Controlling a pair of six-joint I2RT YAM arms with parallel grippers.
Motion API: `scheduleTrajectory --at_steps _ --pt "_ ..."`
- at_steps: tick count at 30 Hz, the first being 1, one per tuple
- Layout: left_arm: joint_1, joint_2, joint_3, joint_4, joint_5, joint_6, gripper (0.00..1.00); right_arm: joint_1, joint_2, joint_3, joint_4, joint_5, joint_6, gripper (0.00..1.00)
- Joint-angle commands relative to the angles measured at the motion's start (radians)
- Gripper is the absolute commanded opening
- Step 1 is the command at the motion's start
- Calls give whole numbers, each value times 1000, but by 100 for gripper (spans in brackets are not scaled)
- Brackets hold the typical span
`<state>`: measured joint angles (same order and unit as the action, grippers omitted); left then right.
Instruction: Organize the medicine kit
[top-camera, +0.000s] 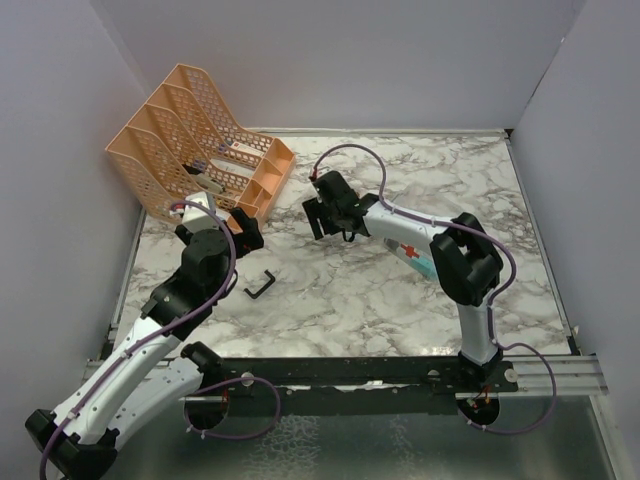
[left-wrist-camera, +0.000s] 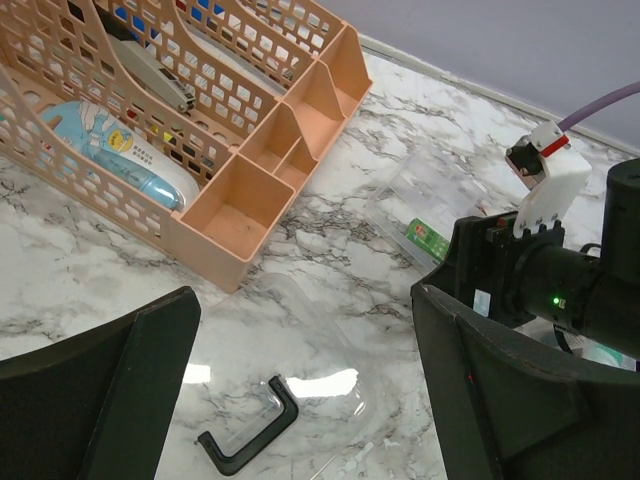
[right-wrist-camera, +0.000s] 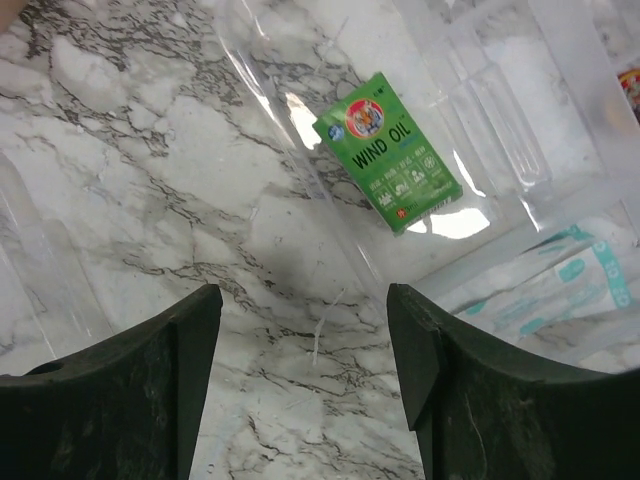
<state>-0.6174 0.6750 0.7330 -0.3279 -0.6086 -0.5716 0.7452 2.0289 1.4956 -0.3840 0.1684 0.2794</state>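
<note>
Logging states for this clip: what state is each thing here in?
medicine kit: open, its clear lid lying flat on the table.
Wind Oil box: lying flat, label up, inside the kit.
left gripper: jaws open, empty.
right gripper: jaws open, empty, over the Wind Oil box.
file rack: upright, slots loaded.

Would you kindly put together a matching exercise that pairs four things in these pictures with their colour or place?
Things:
1. file rack
2. handle
3. packet
4. tube

Descriptions:
A. green, lettered WIND OIL
B. peach mesh
C. black, fixed to the clear lid
D. pale blue, lying in a slot of the rack

Pairs: 1-B; 2-C; 3-A; 4-D
</note>
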Motion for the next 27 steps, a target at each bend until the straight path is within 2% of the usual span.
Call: scheduleTrajectory --at_steps 1,16,22,27 --pt "-3 5 33 19 15 17 90 1 18 47 103 -38 -140 65" --pt "-2 41 34 26 41 13 91 1 84 58 84 57 -111 64" --pt "-3 33 31 26 35 12 91 1 116 73 61 32 -116 64" --pt "-4 27 29 25 27 10 91 3 129 134 -50 -60 -116 57"
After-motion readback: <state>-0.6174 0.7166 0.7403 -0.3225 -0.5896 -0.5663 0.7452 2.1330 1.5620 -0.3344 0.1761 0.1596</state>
